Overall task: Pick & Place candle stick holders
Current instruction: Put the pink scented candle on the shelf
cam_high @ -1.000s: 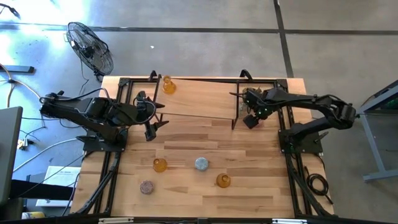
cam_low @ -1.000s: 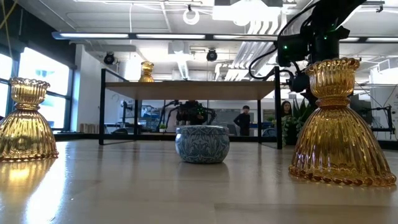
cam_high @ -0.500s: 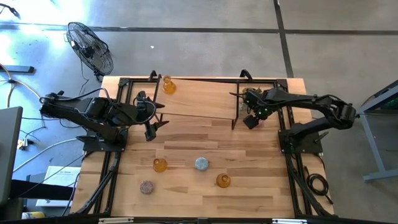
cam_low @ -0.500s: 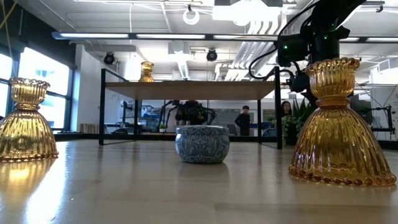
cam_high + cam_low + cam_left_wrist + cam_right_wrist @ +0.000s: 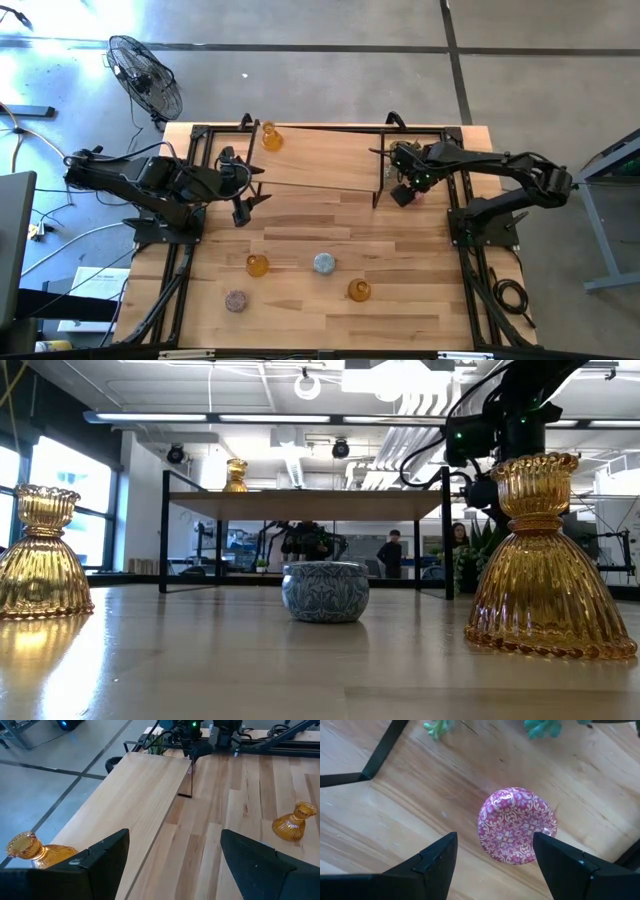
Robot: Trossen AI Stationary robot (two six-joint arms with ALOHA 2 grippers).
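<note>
My right gripper point(image 5: 496, 870) is open and hovers above the pink patterned round holder point(image 5: 516, 825), which stands on the table at the far right point(image 5: 417, 196); its fingers stand on either side, apart from it. My left gripper point(image 5: 246, 205) is open and empty beside the raised shelf's left end. One amber holder point(image 5: 271, 137) stands on the shelf. Two amber holders point(image 5: 257, 265) point(image 5: 358, 290), the blue-grey one point(image 5: 324, 263) and the mauve one point(image 5: 236, 300) stand on the near half of the table.
A raised wooden shelf point(image 5: 320, 165) on black legs spans the table's far half. Green plant leaves point(image 5: 542, 727) show just beyond the pink holder, and a black shelf leg point(image 5: 380, 750) stands beside it. People stand in the room behind point(image 5: 390, 550).
</note>
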